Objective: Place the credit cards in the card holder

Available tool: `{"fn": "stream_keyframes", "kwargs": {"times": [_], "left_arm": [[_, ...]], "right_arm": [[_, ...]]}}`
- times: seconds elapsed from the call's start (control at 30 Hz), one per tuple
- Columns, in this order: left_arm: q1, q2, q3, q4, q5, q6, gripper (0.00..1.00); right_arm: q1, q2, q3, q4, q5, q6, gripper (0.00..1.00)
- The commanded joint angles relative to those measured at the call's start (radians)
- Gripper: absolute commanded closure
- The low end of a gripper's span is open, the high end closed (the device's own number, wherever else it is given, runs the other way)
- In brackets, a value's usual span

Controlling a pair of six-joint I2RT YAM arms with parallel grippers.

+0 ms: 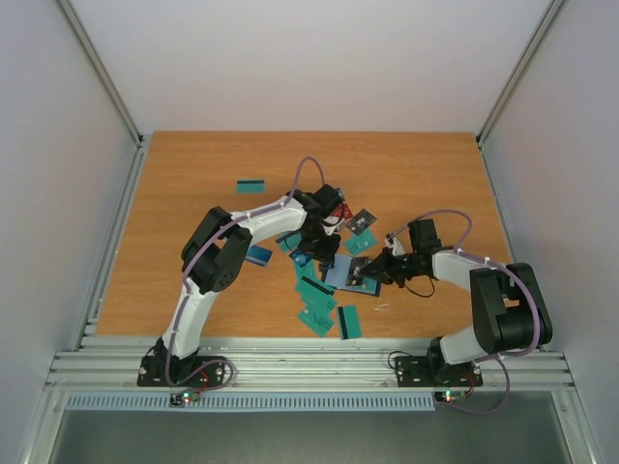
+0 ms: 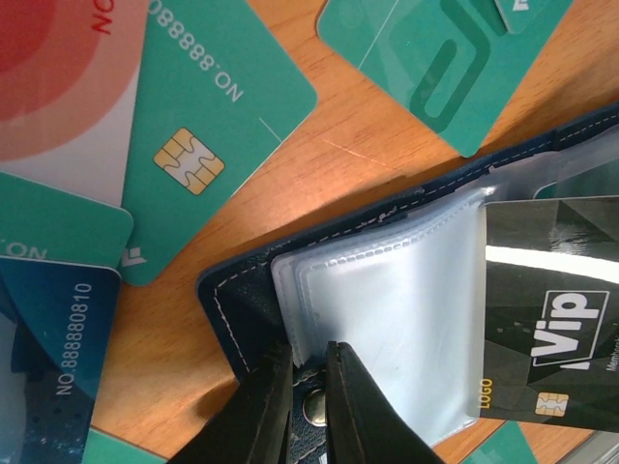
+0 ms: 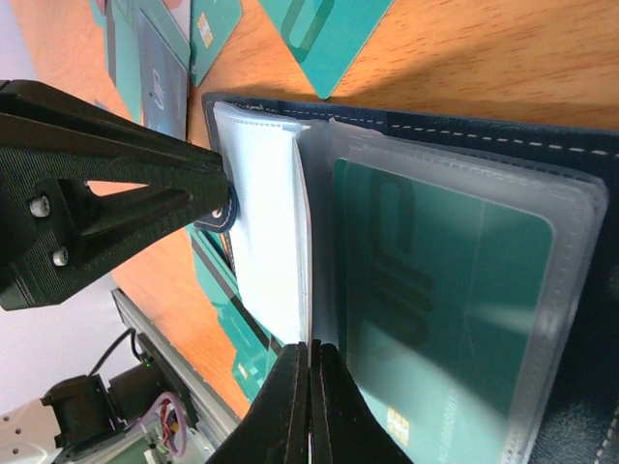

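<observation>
The navy card holder (image 1: 350,274) lies open mid-table, its clear sleeves (image 2: 387,309) fanned out. One sleeve holds a teal card (image 3: 435,319). My left gripper (image 2: 308,382) is shut on the holder's clasp tab with the snap, at its edge. It also shows in the top view (image 1: 326,253). My right gripper (image 3: 309,362) is shut on a dark grey "Vip" card (image 2: 551,319). The card stands edge-on between the sleeves in the right wrist view. Loose credit cards lie around: a teal chip card (image 2: 208,145), a red one (image 2: 58,87) and a blue one (image 2: 58,338).
More teal cards lie near the front edge (image 1: 348,321), (image 1: 317,304), and one far left (image 1: 251,184). A dark card (image 1: 364,220) lies behind the holder. The left gripper's black body (image 3: 87,193) sits close beside the holder. Metal rails (image 1: 309,362) run along the near edge.
</observation>
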Motion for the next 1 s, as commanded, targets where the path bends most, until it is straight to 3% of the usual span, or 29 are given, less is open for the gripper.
{"fn": "stream_keyframes", "kwargs": {"times": [0.0, 0.97], "left_arm": [[-0.003, 0.016, -0.029, 0.007, -0.002, -0.012, 0.89], [-0.003, 0.009, -0.062, 0.028, 0.031, -0.052, 0.9]], "right_arm": [[0.008, 0.006, -0.022, 0.025, -0.013, 0.019, 0.99], [0.036, 0.092, -0.062, 0.214, -0.072, 0.126, 0.99]]}}
